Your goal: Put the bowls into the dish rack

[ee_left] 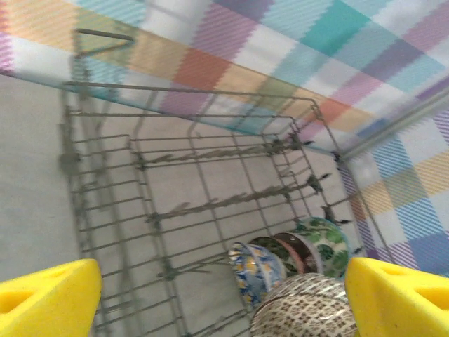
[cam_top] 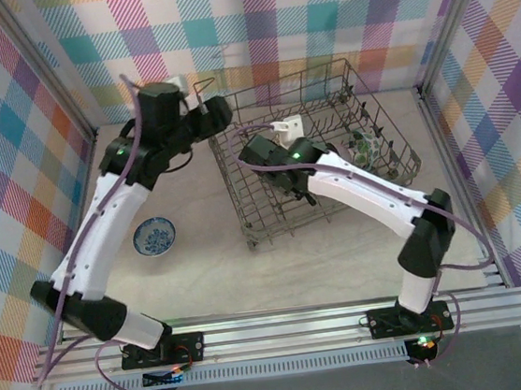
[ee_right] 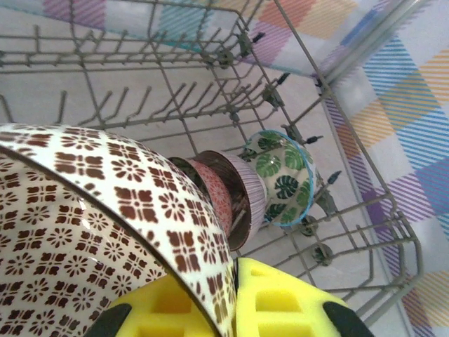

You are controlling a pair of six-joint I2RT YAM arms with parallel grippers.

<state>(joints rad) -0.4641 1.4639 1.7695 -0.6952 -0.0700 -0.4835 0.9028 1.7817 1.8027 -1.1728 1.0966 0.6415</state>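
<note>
Table [cam_top: 251,281] nearest the arm bases carries one blue-and-white bowl [cam_top: 154,236], well apart from the dish rack [cam_top: 276,85]. Above the rack, the right gripper [ee_right: 228,302] is clamped on the rim of a brown-lattice bowl [ee_right: 84,232]. Beyond it, among the tines, stand what looks like a red-patterned bowl [ee_right: 228,186] and then a green-leaf bowl [ee_right: 280,175]. At the rack's far left corner hangs the left gripper [ee_left: 221,281], fingers spread wide, holding nothing.
</note>
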